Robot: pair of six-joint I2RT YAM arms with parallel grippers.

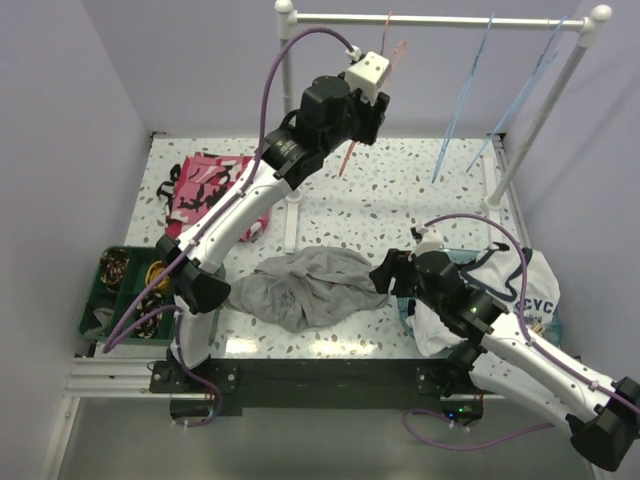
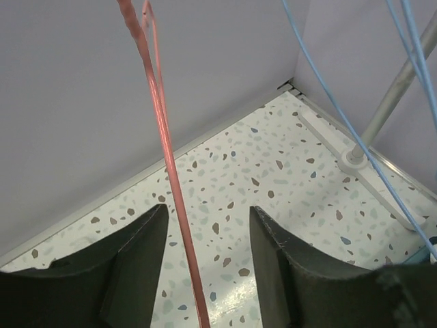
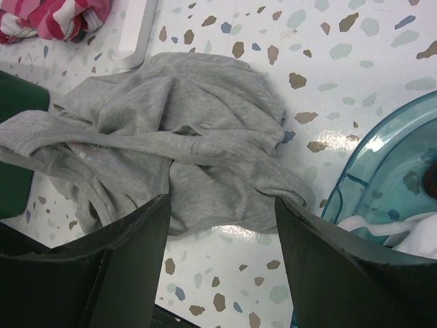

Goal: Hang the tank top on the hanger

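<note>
The grey tank top (image 1: 305, 285) lies crumpled on the table near the front; it also shows in the right wrist view (image 3: 177, 130). The pink hanger (image 1: 392, 55) hangs from the rack rod at the back. My left gripper (image 1: 381, 112) is raised to it and open; in the left wrist view the hanger wire (image 2: 167, 160) runs between the open fingers, nearer the left one, at my left gripper (image 2: 208, 236). My right gripper (image 1: 386, 271) is open and empty well above the tank top's right edge, with its fingertips apart over the hem (image 3: 222, 212).
Light-blue hangers (image 1: 468, 95) hang right of the pink one (image 2: 328, 96). A white rack post (image 1: 545, 110) stands at back right. A pink-and-black cloth (image 1: 205, 190) lies at left, a green bin (image 1: 118, 292) at front left, and a white lettered garment (image 1: 510, 290) in a teal basin (image 3: 382, 171) at right.
</note>
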